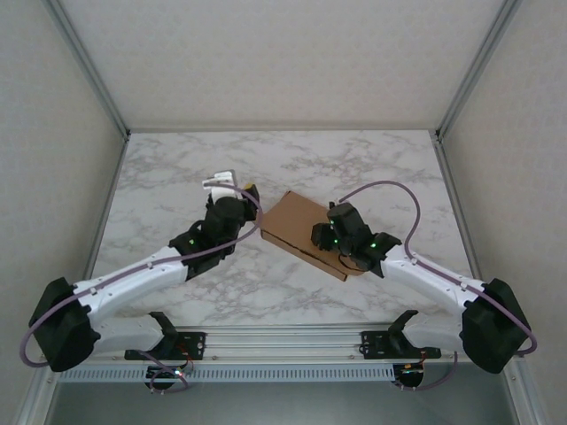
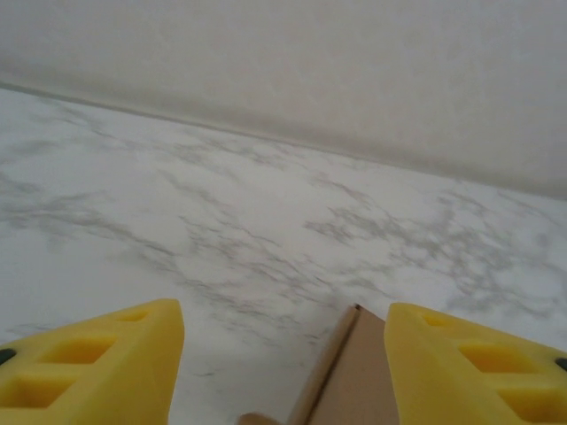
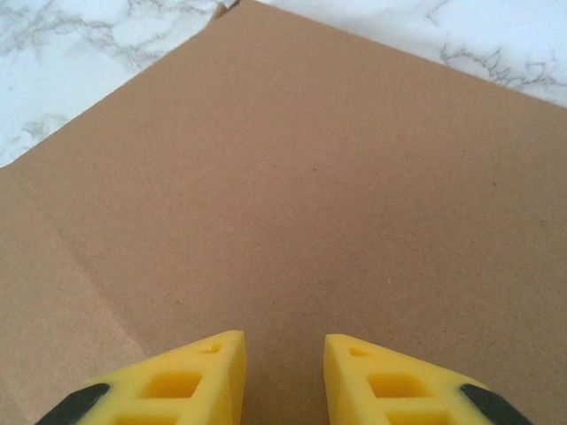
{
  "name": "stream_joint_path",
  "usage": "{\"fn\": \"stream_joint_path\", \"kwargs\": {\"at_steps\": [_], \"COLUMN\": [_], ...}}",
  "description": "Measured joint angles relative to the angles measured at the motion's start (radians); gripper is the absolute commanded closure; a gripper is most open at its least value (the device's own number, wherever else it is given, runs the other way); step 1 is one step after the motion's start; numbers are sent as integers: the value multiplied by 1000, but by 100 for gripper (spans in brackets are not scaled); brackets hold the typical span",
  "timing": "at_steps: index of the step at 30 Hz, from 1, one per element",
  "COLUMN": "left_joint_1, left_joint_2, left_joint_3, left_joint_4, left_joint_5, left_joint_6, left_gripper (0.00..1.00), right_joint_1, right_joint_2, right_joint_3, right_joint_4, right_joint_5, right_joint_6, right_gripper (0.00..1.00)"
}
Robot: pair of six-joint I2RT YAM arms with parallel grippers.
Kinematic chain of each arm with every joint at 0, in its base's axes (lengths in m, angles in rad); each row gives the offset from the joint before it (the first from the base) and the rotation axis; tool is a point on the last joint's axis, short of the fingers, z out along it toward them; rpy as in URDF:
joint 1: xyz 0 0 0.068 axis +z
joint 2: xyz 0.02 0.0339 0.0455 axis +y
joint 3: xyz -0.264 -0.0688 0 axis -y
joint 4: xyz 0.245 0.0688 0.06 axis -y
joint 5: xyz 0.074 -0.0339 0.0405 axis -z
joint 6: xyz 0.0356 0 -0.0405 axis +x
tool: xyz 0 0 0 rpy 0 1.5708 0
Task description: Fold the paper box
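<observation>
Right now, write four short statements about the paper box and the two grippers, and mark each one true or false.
1. The paper box lies on the marble table. True.
2. The right gripper is above bare marble. False: it is over the box's plain brown top face.
3. The left gripper is open, and a corner of the box shows between its fingers. True.
4. The right gripper is clamped on a raised flap. False: the narrow gap between its fingers is empty, and the cardboard lies flat beneath them.
</observation>
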Motion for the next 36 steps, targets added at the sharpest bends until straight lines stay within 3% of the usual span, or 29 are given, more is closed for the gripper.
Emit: {"fn": "stream_joint_path", "kwargs": {"at_steps": [5, 13, 18, 22, 29, 36], "left_joint_1": [69, 105, 111, 111, 111, 111], "left_joint_2": [172, 364, 495, 556, 573, 579], "left_joint_3": [95, 221, 310, 312, 312, 312], "left_joint_4": [-47, -119, -138, -161, -175, -176], "left_joint_5": [208, 362, 364, 361, 341, 333], "left_joint_6": [0, 29, 56, 72, 79, 79], "left_gripper": [37, 38, 38, 37, 34, 34], "right_joint_1": [0, -1, -11, -20, -51, -82], "right_joint_2": [46, -18, -134, -182, -301, -267], "right_joint_3": [-20, -30, 13, 28, -45, -103], "right_joint_4": [10, -21, -137, -253, -368, -379], "right_joint_5": [-10, -22, 41, 127, 218, 213], "right_joint_6": [-15, -63, -55, -18, 55, 74], "right_gripper": [70, 53, 29, 18, 16, 18]}}
